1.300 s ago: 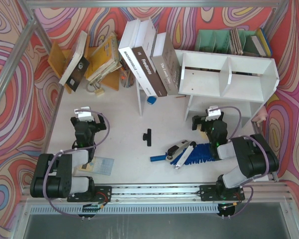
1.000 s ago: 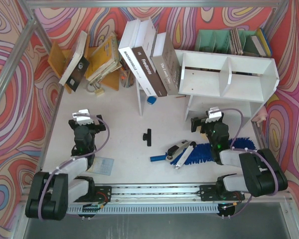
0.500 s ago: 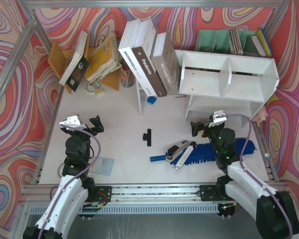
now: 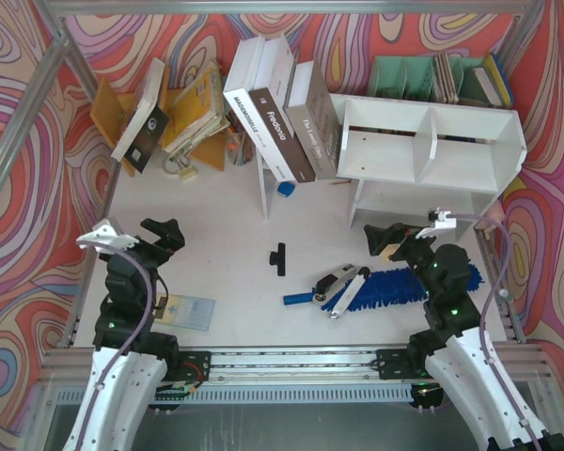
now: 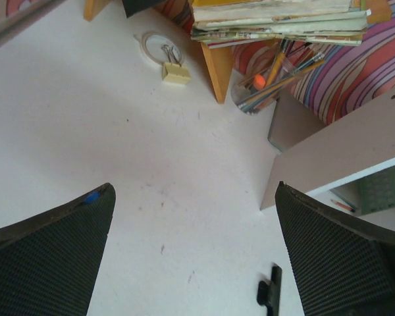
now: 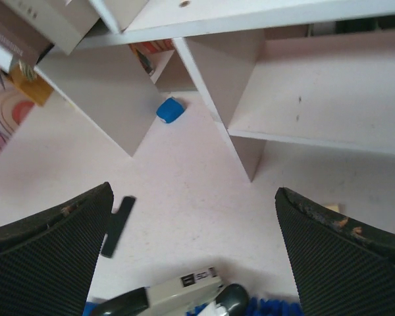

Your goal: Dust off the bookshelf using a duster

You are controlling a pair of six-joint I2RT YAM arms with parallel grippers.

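Hovering empty, both wide open: right fingers (image 6: 345,257), left fingers (image 5: 46,263) | duster (image 4: 390,287) well below right fingers, untouched | risk: grey tool (image 4: 340,280) lying across it gets pinched or dragged along

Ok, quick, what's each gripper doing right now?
Left gripper: open, holding nothing.
Right gripper: open, holding nothing; the duster lies loose below it.

The duster (image 4: 391,285) is bright blue, the bookshelf (image 4: 470,120) white, the walls (image 4: 23,188) swirled pink and orange.
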